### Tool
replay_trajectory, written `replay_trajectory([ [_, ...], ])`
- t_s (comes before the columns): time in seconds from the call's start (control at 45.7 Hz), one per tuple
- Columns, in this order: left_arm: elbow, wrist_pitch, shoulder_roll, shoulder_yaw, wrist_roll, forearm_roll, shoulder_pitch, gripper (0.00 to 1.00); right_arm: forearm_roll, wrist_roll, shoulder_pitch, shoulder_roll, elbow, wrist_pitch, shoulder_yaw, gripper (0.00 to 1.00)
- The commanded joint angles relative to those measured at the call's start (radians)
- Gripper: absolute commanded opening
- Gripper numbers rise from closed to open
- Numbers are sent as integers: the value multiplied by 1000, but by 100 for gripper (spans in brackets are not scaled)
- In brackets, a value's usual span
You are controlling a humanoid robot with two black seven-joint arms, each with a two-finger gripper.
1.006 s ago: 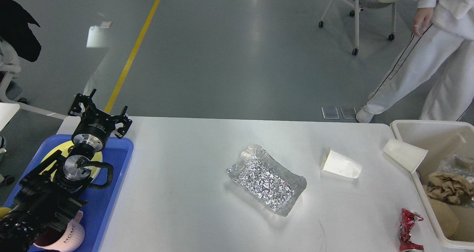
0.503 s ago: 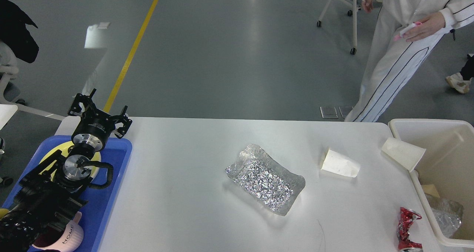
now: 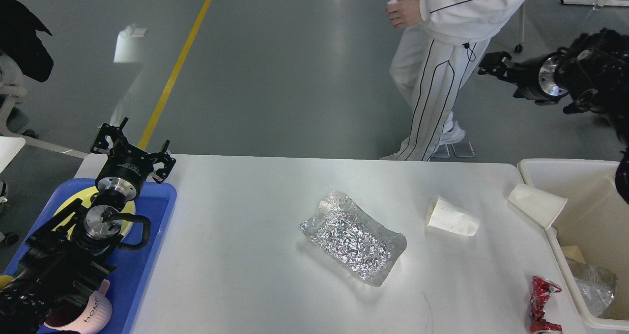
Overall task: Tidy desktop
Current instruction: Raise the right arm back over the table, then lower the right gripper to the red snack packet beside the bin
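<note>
The white desktop point(image 3: 255, 275) holds a crinkled silver foil bag point(image 3: 354, 238) at its middle, a white paper cup point(image 3: 453, 217) lying on its side to the right, and a crushed red can point(image 3: 540, 304) near the front right edge. A second paper cup point(image 3: 537, 205) leans on the rim of the cream bin. My left gripper point(image 3: 133, 147) is open and empty above the far edge of the blue tray. My right gripper point(image 3: 494, 65) hangs high at the upper right, beyond the table; it is dark and its fingers cannot be told apart.
A blue tray point(image 3: 152, 226) at the left holds a yellow plate point(image 3: 66, 211) and a pink mug point(image 3: 88, 314). A cream bin point(image 3: 555, 169) at the right edge holds foil and paper. A person in white point(image 3: 442, 54) stands just behind the table.
My right arm has come into view at the upper right. The person has walked left behind the table. My left arm and the things on the desktop have not moved.
</note>
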Motion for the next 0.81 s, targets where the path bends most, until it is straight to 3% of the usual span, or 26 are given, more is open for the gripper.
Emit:
replay_trajectory([
  [0.0,0,0,0,0,1,0,0,98,-12,2,73,88,7,136,-25,100],
  [0.131,0,0,0,0,-1,0,0,98,-14,2,215,128,168,208,-34,100],
  [0.372,0,0,0,0,1,0,0,98,-56,-1,542,96,837,204,-75,100],
  [0.481,0,0,0,0,1,0,0,98,-69,-3,590,102,1044,188,-71,100],
  [0.787,0,0,0,-2,-1,0,2,98,-63,-9,538,128,1090,43,-82,100],
])
